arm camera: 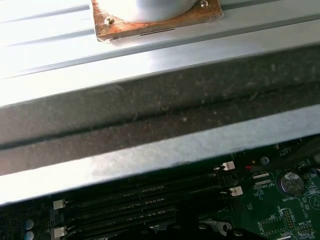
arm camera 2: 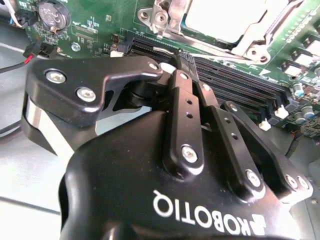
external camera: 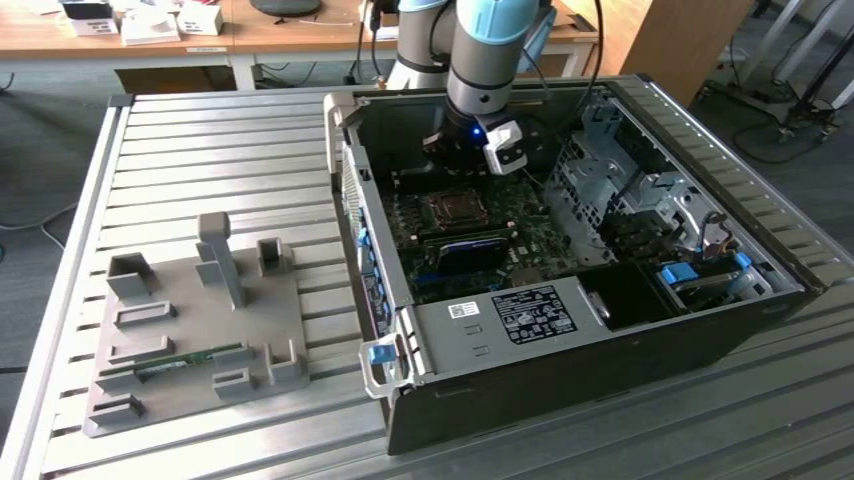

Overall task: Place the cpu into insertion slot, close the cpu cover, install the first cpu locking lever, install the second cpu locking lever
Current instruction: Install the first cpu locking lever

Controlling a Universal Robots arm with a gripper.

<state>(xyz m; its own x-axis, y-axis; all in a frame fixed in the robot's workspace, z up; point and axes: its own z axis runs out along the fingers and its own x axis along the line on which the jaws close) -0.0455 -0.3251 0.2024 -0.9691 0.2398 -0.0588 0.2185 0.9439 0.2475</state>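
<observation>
1 gripper (arm camera 2: 186, 59), fingers (arm camera 2: 184, 107) pressed together with nothing seen between, hangs above the memory slots (arm camera 2: 240, 80). The cpu (arm camera 2: 225, 17) sits in the slot (external camera: 454, 212), just beyond the fingertips, across those rows.

Grey fixture tray (external camera: 180, 300) sits beside open computer case (external camera: 574, 385).

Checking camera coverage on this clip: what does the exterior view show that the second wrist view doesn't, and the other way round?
The exterior view adds the open computer case on the slatted table, the arm reaching into it, and a grey fixture plate at the exterior view's left.
The second wrist view adds the gripper close up and a coin cell.
Shared: the silver-framed insertion slot and the long black memory slots beside it.
</observation>
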